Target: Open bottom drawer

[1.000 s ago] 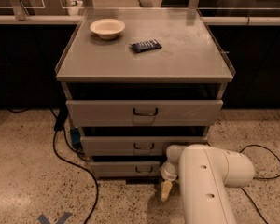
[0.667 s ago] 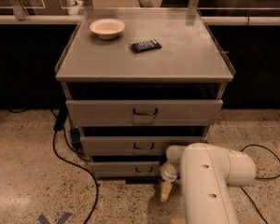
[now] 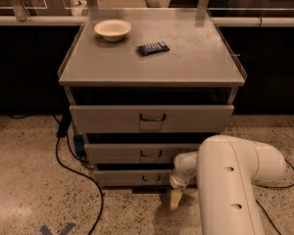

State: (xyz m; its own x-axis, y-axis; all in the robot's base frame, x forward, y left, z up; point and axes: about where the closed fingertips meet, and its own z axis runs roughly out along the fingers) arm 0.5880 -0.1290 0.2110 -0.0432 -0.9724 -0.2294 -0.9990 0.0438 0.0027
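Note:
The bottom drawer point(image 3: 127, 177) is the lowest, shallowest grey front of the cabinet, with a small dark loop handle point(image 3: 151, 178). It sits close to the floor. My gripper point(image 3: 175, 199) hangs from the white arm point(image 3: 230, 190) just right of and below that handle, in front of the drawer's right part, with its tan fingertip point(image 3: 175, 199) pointing down at the floor. The arm hides the drawer's right end.
The middle drawer point(image 3: 137, 153) and top drawer point(image 3: 152, 118) are above. A white bowl point(image 3: 112, 29) and a dark blue packet point(image 3: 153, 48) lie on the cabinet top point(image 3: 196, 58). A black cable point(image 3: 78, 170) runs over the floor on the left. Dark counters stand behind.

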